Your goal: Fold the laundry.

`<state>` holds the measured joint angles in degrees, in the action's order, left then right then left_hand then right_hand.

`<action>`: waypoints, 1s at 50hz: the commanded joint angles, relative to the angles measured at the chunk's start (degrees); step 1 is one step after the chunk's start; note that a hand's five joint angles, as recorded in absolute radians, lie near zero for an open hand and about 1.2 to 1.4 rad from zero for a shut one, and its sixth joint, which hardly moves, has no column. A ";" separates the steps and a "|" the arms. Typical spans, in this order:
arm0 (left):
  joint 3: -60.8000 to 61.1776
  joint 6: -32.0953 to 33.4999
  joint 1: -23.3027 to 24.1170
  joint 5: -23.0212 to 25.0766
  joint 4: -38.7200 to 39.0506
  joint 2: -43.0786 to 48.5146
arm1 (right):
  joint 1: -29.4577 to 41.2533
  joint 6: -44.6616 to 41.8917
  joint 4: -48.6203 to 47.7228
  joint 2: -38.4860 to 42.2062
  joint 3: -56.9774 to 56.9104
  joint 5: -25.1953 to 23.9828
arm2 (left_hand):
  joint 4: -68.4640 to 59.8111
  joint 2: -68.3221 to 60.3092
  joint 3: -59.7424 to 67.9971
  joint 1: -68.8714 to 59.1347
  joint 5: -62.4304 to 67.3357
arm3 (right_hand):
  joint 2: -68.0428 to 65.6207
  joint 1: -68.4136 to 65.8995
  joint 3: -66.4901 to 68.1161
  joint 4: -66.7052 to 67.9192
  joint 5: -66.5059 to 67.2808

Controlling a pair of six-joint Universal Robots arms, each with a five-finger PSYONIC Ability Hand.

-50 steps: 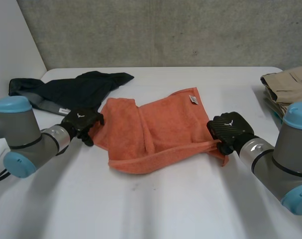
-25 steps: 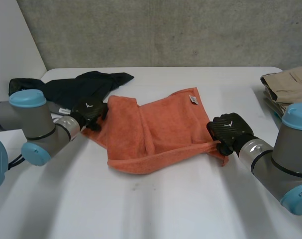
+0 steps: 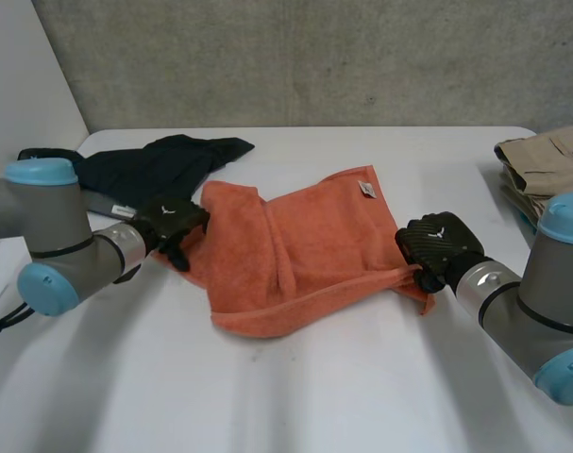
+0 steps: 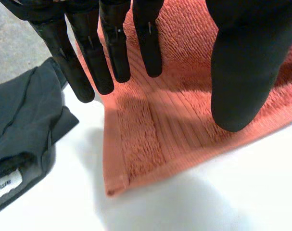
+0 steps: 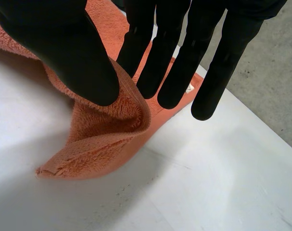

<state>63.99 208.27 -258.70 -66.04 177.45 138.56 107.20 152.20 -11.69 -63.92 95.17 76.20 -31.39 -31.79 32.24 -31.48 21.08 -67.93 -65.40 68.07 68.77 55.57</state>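
Note:
An orange towel (image 3: pixel 305 245) lies crumpled on the white table (image 3: pixel 314 396), with a white label (image 3: pixel 366 189) at its far corner. My left hand (image 3: pixel 173 222) is at the towel's left edge. In the left wrist view its fingers (image 4: pixel 112 48) are straight and its thumb stands apart, above the towel (image 4: pixel 184 120) near a corner, holding nothing. My right hand (image 3: pixel 435 243) is at the towel's right edge. There its thumb (image 5: pixel 64 43) and straight fingers pinch a bunched fold of the towel (image 5: pixel 102 139), lifted slightly off the table.
A dark garment (image 3: pixel 163 160) lies at the far left, just beyond my left hand and beside the towel's corner (image 4: pixel 20 120). A folded beige garment (image 3: pixel 550 160) sits at the table's right edge. The near half of the table is bare.
My left arm has swung and its hand has shifted a little along the towel's left edge; the towel's left side has moved slightly right. The right hand has kept its pinch in place.

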 commanded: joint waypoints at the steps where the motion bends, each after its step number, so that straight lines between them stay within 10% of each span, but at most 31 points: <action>1: 0.26 5.64 -1.01 -0.23 0.08 0.83 | 0.21 -0.06 0.00 0.11 0.19 0.00 | -3.72 -3.32 2.87 -3.63 4.03 | -12.07 -14.60 11.93 11.23 14.43; 50: -12.92 4.43 0.75 -0.67 6.50 8.92 | 0.12 -2.52 0.00 1.78 0.02 0.00 | -15.66 -15.26 14.82 -15.57 15.97 | -12.07 -14.60 11.93 11.23 14.43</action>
<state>51.04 213.16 -257.93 -66.62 183.64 147.21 107.31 149.71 -11.69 -62.28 95.22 76.20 -41.35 -41.32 41.25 -41.40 23.40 -67.90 -65.40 68.07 68.77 55.57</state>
